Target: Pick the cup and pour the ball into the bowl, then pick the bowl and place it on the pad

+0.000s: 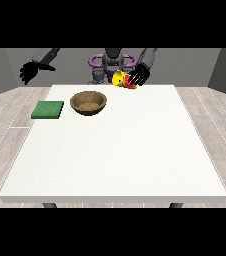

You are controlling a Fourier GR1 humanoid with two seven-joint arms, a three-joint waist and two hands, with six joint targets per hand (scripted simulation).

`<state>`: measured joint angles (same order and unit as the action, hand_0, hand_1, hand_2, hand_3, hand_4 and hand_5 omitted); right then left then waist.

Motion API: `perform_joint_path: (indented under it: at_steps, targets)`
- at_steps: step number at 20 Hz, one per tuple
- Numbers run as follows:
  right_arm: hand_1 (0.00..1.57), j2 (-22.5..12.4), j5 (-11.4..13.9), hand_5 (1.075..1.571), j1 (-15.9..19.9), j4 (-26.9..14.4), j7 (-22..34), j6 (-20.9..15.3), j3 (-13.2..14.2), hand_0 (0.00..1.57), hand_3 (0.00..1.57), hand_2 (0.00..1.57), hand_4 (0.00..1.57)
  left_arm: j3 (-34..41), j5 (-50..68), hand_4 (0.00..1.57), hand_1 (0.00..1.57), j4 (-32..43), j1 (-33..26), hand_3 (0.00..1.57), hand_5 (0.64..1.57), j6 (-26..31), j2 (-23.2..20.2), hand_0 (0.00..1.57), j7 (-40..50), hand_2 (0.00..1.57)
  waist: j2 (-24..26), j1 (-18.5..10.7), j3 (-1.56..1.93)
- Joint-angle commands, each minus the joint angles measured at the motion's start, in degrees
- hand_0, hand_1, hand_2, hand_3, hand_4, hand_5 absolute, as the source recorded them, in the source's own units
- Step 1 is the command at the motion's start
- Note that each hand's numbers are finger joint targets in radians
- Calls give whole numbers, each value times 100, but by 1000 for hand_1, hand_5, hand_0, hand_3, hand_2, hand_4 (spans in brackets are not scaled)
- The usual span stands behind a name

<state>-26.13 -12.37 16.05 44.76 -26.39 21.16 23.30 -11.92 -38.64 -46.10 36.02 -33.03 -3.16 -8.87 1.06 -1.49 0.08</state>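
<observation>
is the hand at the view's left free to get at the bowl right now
Probably yes. The hand at the view's left hangs raised and empty beyond the table's far left corner, and nothing stands between it and the brown bowl; the green pad lies to one side.

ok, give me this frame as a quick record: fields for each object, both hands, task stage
cup: yellow, held in the air at the table's far edge, tilted
ball: not discernible
bowl: brown, on the table, far left of centre, nothing seen inside
pad: green, flat on the table, left of the bowl, apart from it
hand at view's right: curled round the cup
hand at view's left: raised off the table's far left corner, holds nothing
table: white
stage: cup picked; bowl not yet on pad
</observation>
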Motion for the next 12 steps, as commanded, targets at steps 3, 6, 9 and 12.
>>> perform_joint_path:
  at_steps: [3,6,9,12]
  targets:
    - [0,-202,-29,1553,-173,-474,-265,257,118,0,0,0,0,-607,-1158,1068,1364,-98,82,1571,1568,-46,192,1364,1009,1571,158,-136,0]
    - [0,-397,-31,1552,-181,-743,-487,300,245,0,0,0,0,-878,-1629,1000,1279,-276,86,1571,1569,34,223,1279,1201,1571,95,-303,0]
    - [0,-437,-4,1550,-95,-771,-646,418,199,0,0,46,0,-983,-2145,948,1015,-133,428,1571,1570,150,239,1015,1687,1571,-116,-126,0]
    - [0,-297,112,1551,326,-879,-439,52,87,0,0,0,0,-1481,-2332,891,682,-486,766,1534,1571,676,312,682,2289,1571,15,-269,-1]
